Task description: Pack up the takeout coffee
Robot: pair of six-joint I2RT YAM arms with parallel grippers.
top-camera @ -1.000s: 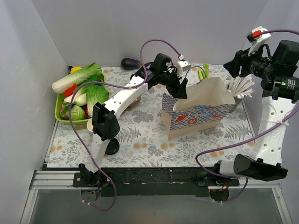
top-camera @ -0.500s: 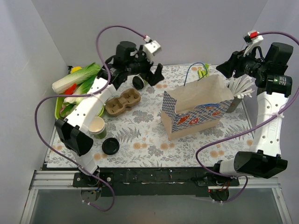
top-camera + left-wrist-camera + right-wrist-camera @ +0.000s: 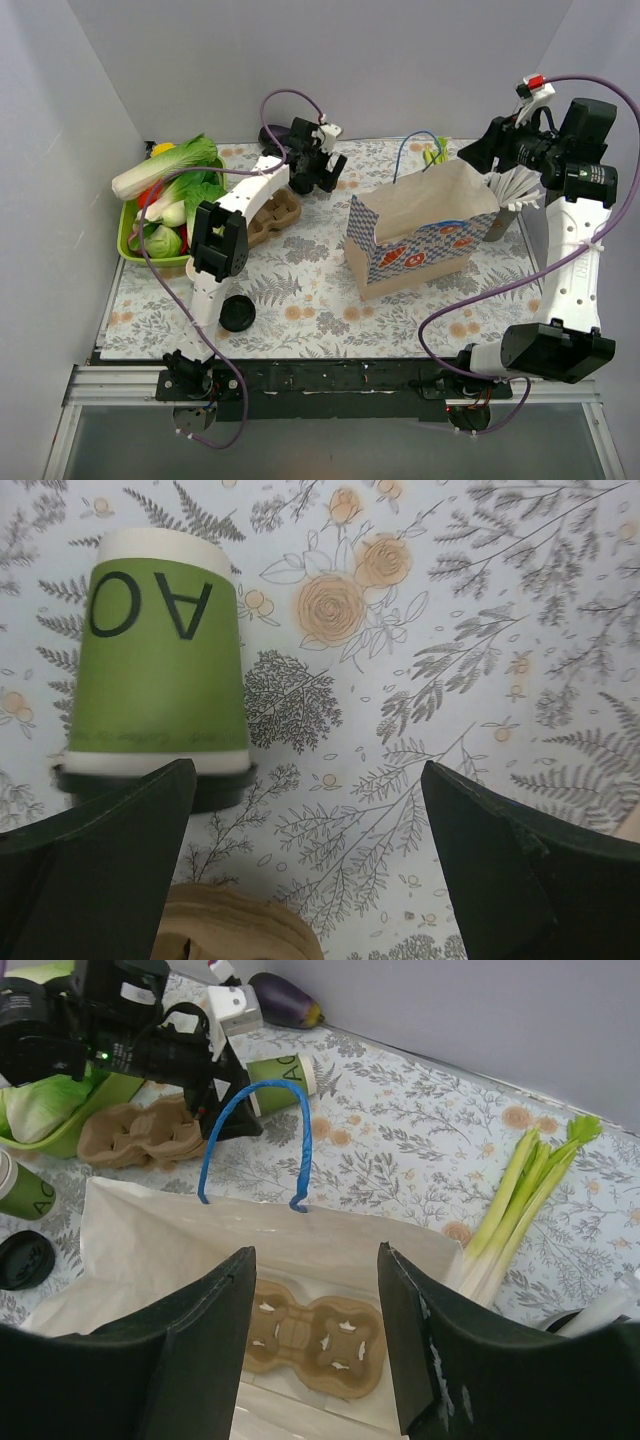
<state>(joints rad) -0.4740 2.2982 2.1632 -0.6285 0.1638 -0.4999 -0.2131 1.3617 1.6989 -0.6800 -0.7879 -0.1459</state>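
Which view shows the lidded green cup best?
Left wrist: the lidded green cup sits close, black lid and lettering clear. Right wrist shows it small, on its side, lid hidden. Top external: mostly hidden behind the left arm.

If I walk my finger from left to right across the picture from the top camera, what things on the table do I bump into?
green basket of vegetables → cardboard cup carrier → paper bag → bunch of white straws
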